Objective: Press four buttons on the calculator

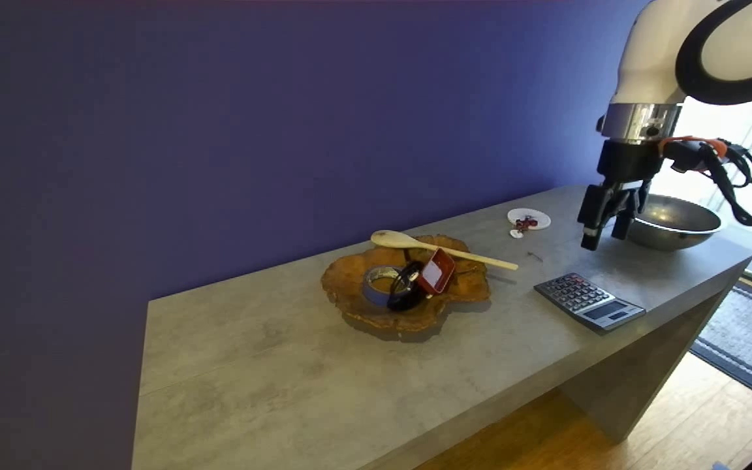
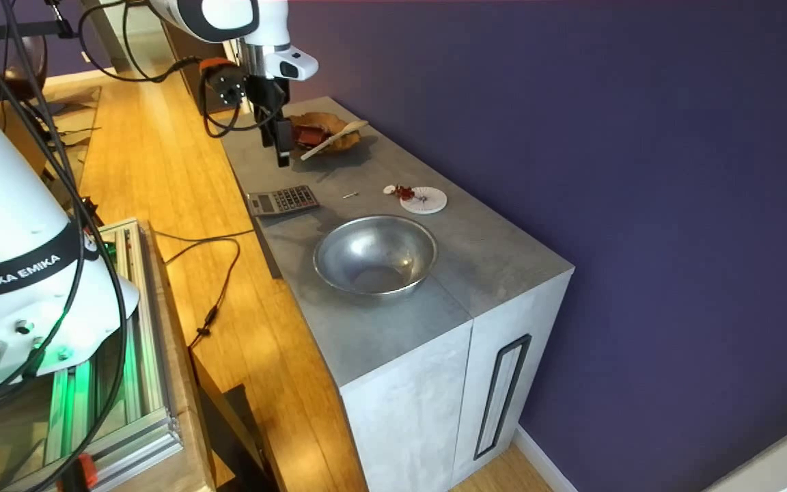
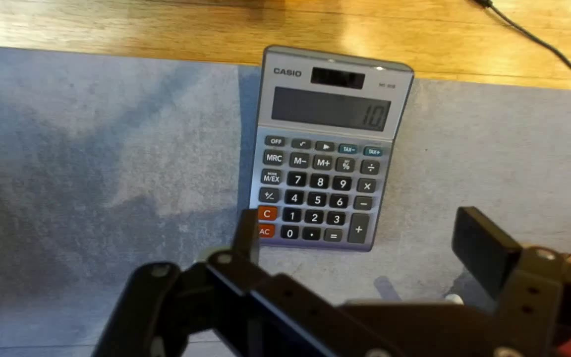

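In exterior view: high, oblique, along countertop (image 1: 252,378) toward distant bowl (image 1: 676,219). In exterior view: downward from bowl end, robot base (image 2: 24,236) close. Both share countertop and bowl. Wrist view: close, steeply downward onto calculator (image 3: 329,153).

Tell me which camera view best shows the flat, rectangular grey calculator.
The wrist view: there the calculator is largest, its grey rectangular display reads 10, and its small, mostly dark buttons are legible. Both exterior views show it smaller and slanted, its buttons unreadable.
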You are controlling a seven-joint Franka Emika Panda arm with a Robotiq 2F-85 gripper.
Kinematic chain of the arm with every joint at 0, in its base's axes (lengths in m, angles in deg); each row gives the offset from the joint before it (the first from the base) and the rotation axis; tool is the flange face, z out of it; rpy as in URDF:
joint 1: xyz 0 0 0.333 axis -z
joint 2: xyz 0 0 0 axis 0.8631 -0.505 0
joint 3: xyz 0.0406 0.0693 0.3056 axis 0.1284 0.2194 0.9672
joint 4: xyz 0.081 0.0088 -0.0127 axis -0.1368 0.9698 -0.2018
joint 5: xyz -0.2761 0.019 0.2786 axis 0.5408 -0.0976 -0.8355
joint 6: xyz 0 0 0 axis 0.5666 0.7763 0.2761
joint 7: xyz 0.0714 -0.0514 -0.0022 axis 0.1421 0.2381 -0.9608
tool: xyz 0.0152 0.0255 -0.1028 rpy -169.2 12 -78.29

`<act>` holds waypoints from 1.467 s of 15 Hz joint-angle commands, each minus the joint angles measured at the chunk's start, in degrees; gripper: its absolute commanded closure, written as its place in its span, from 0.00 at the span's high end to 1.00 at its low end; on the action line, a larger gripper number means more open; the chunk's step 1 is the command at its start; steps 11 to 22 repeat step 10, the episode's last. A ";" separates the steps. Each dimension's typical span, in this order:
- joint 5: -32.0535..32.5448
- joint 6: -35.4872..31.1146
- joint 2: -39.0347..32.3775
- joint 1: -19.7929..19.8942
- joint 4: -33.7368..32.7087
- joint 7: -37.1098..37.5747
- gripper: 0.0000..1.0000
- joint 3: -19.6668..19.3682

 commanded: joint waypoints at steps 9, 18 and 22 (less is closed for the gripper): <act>-0.67 6.96 12.91 -1.62 3.98 1.29 1.00 0.58; -0.68 6.96 13.13 -1.63 4.23 1.29 1.00 0.58; -0.68 6.96 13.13 -1.63 4.23 1.29 1.00 0.58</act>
